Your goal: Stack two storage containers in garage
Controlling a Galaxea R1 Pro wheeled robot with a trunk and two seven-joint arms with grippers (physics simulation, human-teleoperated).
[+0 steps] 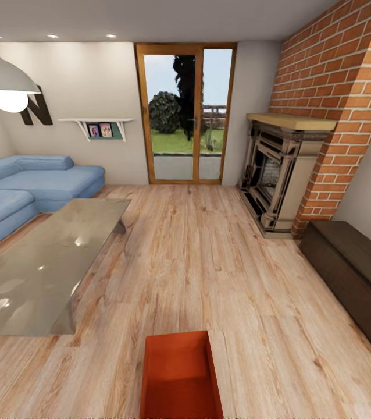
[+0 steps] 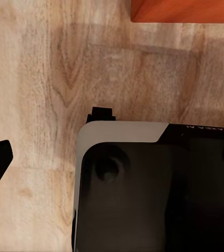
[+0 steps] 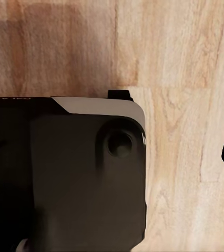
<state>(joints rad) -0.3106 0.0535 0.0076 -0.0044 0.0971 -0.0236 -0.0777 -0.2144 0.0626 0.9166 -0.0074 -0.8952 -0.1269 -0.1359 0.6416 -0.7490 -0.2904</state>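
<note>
Head view looks out over the living room, light wood plank floor (image 1: 220, 262) running all the way to the glazed wooden patio doors (image 1: 185, 113) on the far wall. One orange-red rectangular open-topped storage container (image 1: 181, 375) sits right on the planks at the near edge of the floor, roughly in the middle, its long side running away toward the doors and its near end cut off by the frame. You can see down into it and it looks bare inside. Only that one bin is visible to me.

Off to the left there's a glass-topped coffee table (image 1: 46, 262) with a blue sofa (image 1: 28, 186) just behind it, and a white pendant lamp (image 1: 2, 78) hanging in the upper corner. On the right side, a red brick chimney (image 1: 348, 87) with a dark fireplace (image 1: 275, 174) set in it, then a low dark brown cabinet (image 1: 354, 279) along the right wall.

Left wrist view points down at the planks, with a dark robot body (image 2: 154, 189) panel in the way and an edge of the same orange-red bin at the frame's rim (image 2: 183, 10). Right wrist view is similar, planks plus dark housing. A black sliver pokes in at the side of each wrist shot, but honestly can't tell how far open either tool is or whether it holds anything.
</note>
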